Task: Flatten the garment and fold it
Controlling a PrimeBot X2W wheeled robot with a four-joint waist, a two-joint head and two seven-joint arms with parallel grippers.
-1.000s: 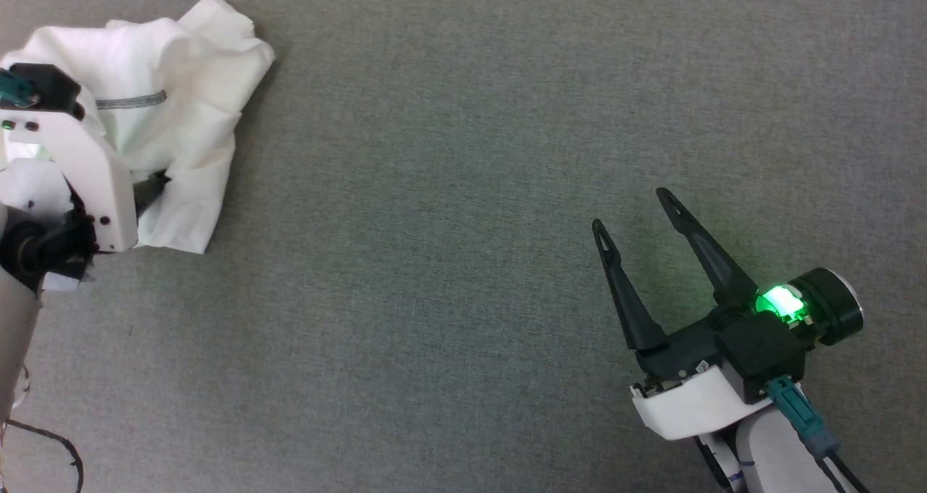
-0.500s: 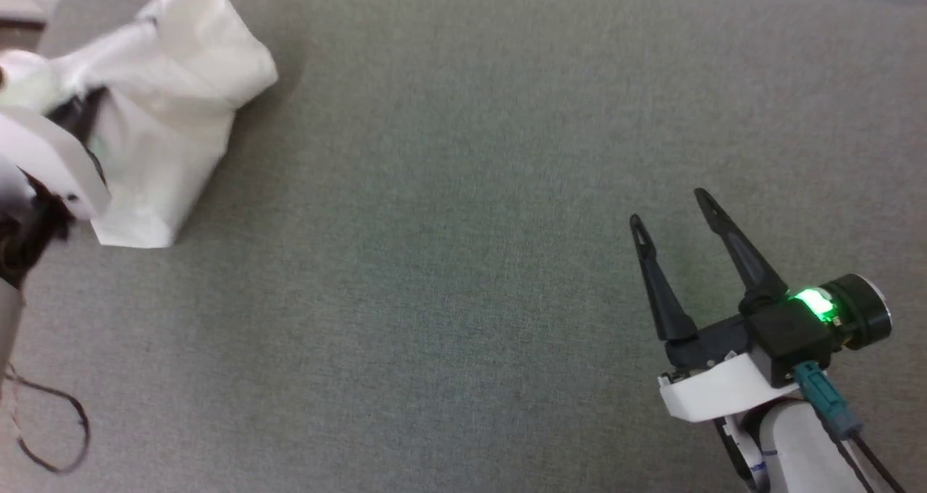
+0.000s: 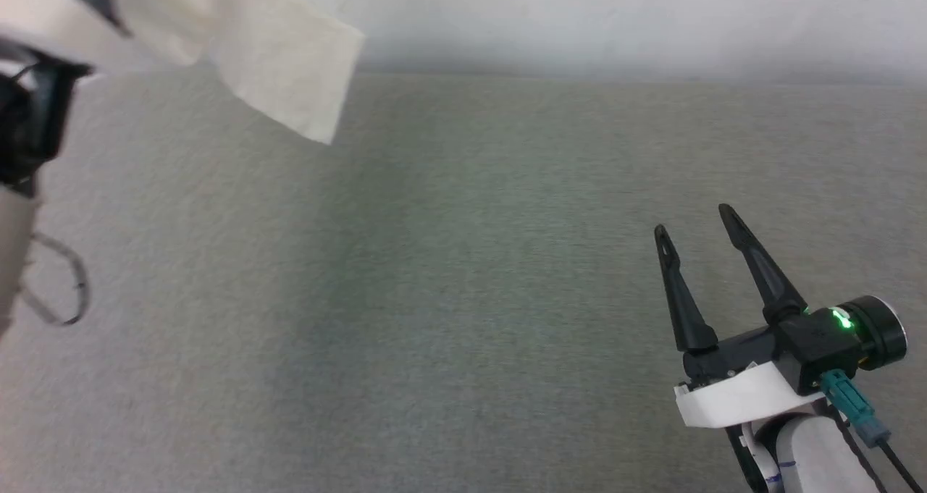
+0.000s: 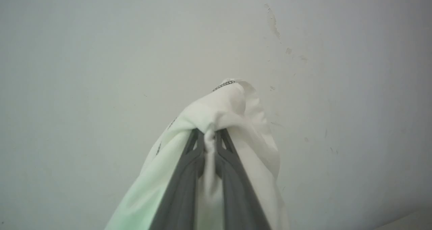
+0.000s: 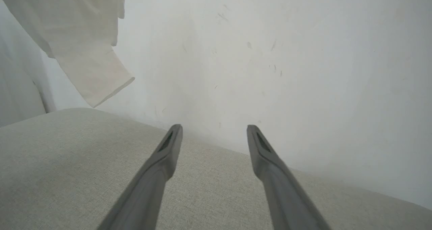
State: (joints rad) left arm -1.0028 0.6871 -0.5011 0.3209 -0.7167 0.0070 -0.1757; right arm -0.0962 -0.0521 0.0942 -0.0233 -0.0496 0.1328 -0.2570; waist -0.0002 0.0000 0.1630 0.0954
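The garment (image 3: pixel 282 66) is a white T-shirt hanging in the air at the top left of the head view, lifted off the grey fabric surface (image 3: pixel 449 276). In the left wrist view my left gripper (image 4: pixel 210 135) is shut on a bunched fold of the garment (image 4: pixel 236 111), which drapes over both fingers; a bit of dark zigzag stitching shows at its top. My right gripper (image 3: pixel 691 221) stands open and empty low at the right, above the surface. From the right wrist, the garment (image 5: pixel 84 54) hangs at the upper left, well clear of the right gripper (image 5: pixel 214 128).
A pale wall (image 3: pixel 615 22) rises behind the far edge of the grey surface. A loop of dark cable (image 3: pixel 54 290) hangs by the left arm at the left edge.
My left gripper shut on the garment and raised it off the surface. The head camera tilted up, bringing the wall into view. The right gripper stayed open.
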